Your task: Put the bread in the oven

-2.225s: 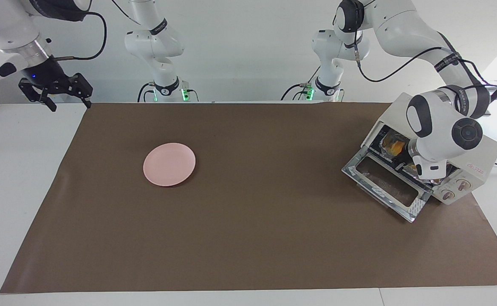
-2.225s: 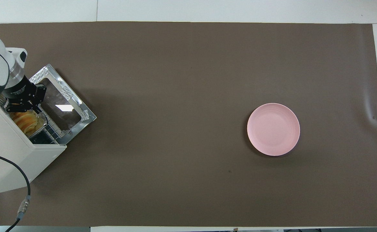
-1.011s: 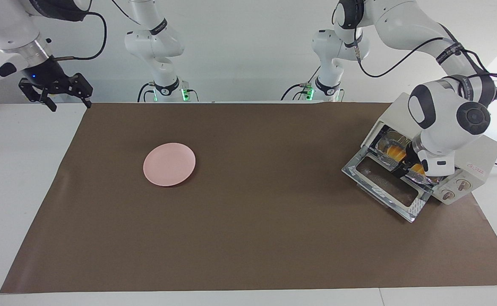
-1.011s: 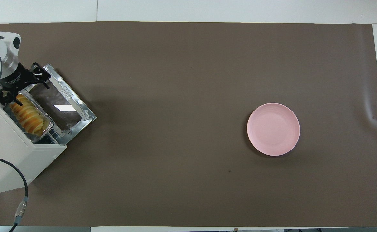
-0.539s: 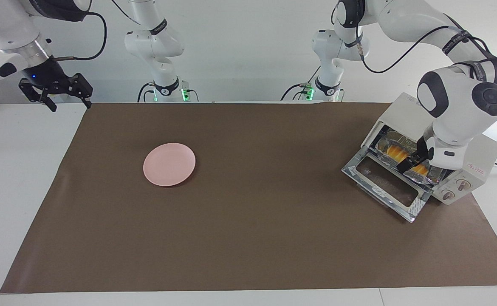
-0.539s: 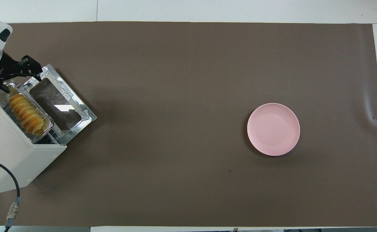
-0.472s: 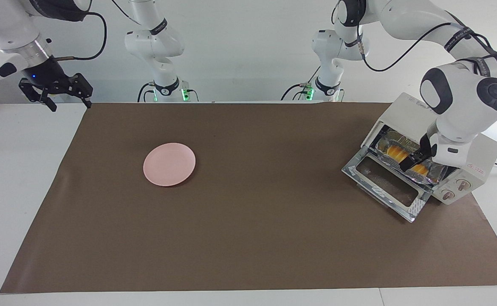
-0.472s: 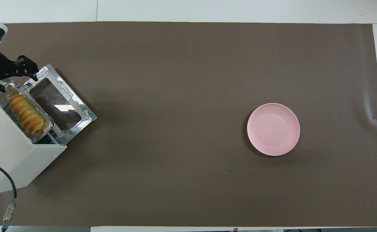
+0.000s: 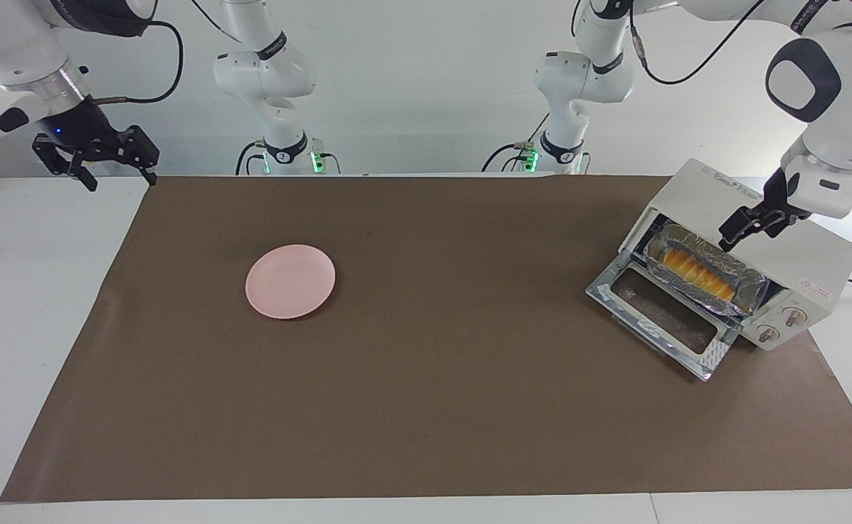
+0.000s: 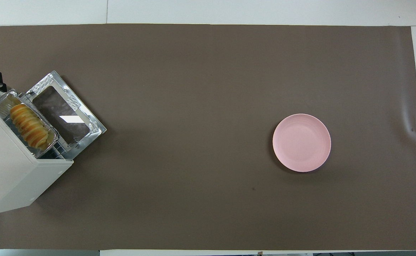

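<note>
The bread (image 9: 692, 271) (image 10: 28, 126), a row of yellow-orange slices, lies in a foil tray (image 9: 752, 290) on the rack inside the cream-white oven (image 9: 823, 255) (image 10: 5, 177). The oven's glass door (image 9: 659, 316) (image 10: 64, 113) hangs down open onto the mat. My left gripper (image 9: 754, 229) hovers open and empty above the oven's top front edge, clear of the bread. At the right arm's end, my right gripper (image 9: 121, 182) waits open and empty in the air over the white table by the mat's corner.
A round pink plate (image 9: 290, 281) (image 10: 301, 143) lies on the brown mat (image 9: 426, 407), toward the right arm's end. The oven stands at the left arm's end, with a cable trailing from its back.
My left gripper has lifted out of the oven's mouth and now hangs above the oven's top. Bread and tray stay on the rack. The right arm has not moved.
</note>
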